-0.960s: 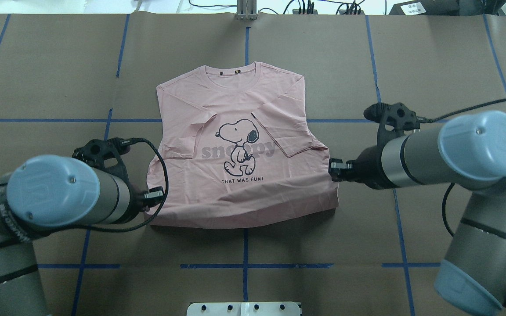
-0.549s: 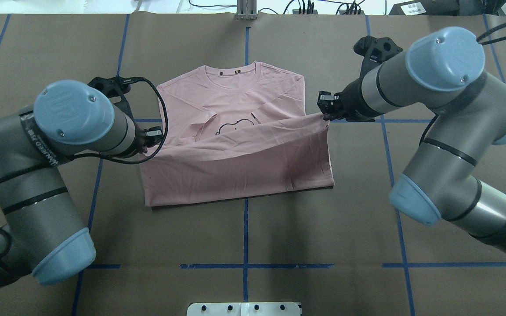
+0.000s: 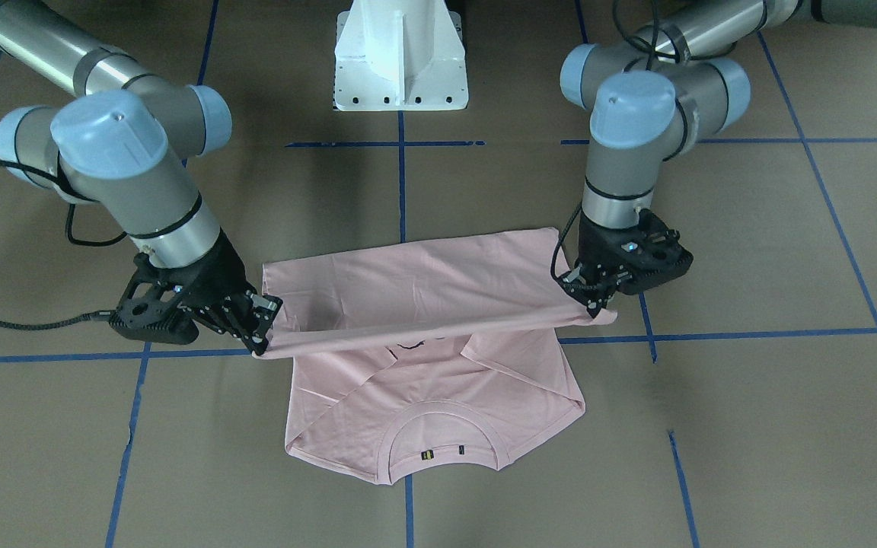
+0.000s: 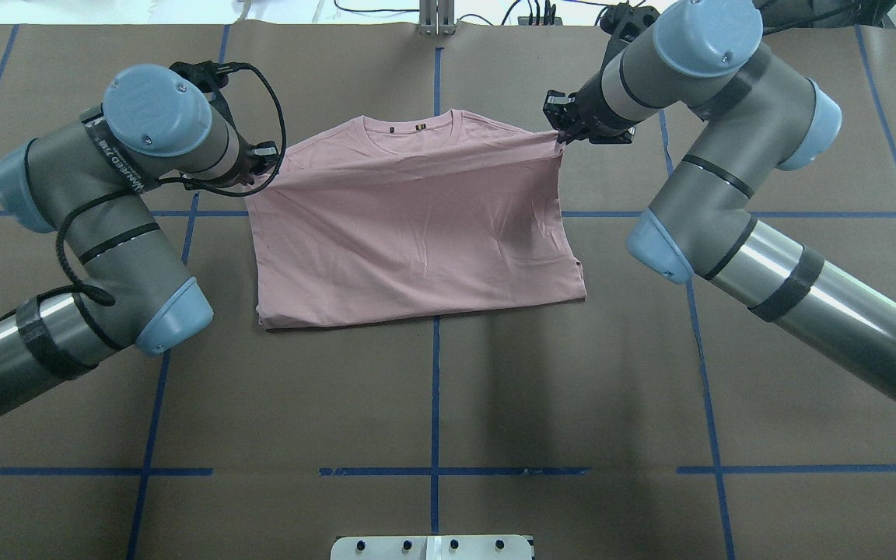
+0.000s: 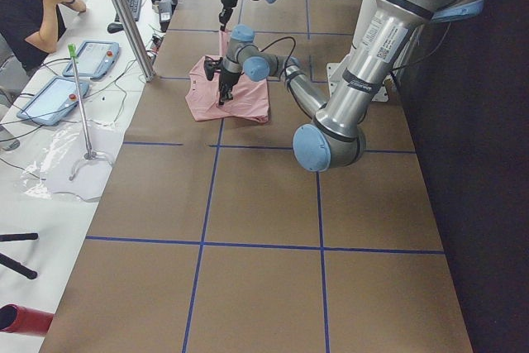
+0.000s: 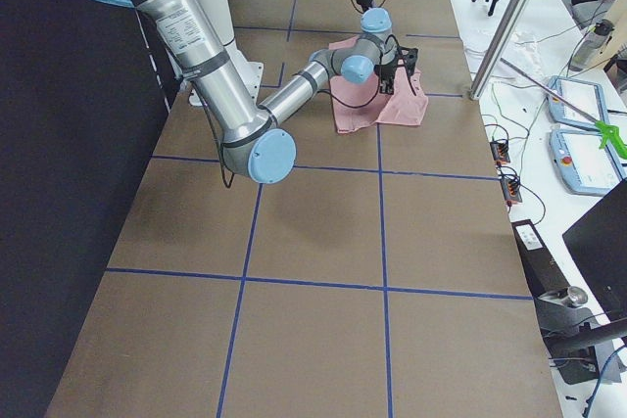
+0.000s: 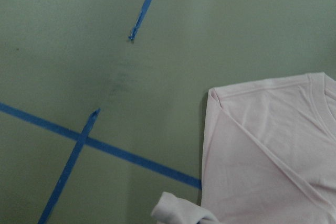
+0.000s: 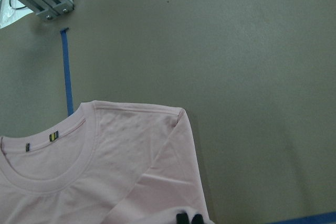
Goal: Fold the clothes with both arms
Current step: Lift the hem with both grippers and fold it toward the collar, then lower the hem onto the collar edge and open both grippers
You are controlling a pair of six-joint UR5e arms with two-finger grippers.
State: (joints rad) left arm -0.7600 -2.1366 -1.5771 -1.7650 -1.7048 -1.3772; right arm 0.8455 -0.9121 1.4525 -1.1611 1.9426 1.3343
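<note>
The pale pink T-shirt [image 4: 417, 225] lies on the brown table with its collar [image 3: 438, 449] at the far side. Its lower hem is lifted and stretched between both grippers over the chest, so the dog print is almost wholly hidden. My left gripper [image 4: 261, 167] is shut on the hem's left corner [image 3: 598, 310], near the left shoulder. My right gripper [image 4: 561, 132] is shut on the hem's right corner [image 3: 259, 346], near the right shoulder. The left wrist view shows a shoulder [image 7: 262, 145] below, and the right wrist view shows the collar [image 8: 47, 166].
The white pedestal base [image 3: 400, 61] stands at the robot's side of the table. Blue tape lines [image 4: 432, 470] cross the brown table cover. A metal post [image 4: 436, 19] stands at the far edge. An operator [image 5: 33, 6] sits beyond it with tablets [image 5: 91, 57].
Both grippers have carried the shirt's hem away from the robot toward the collar. The folded-over cloth now covers the dog print and lettering.
</note>
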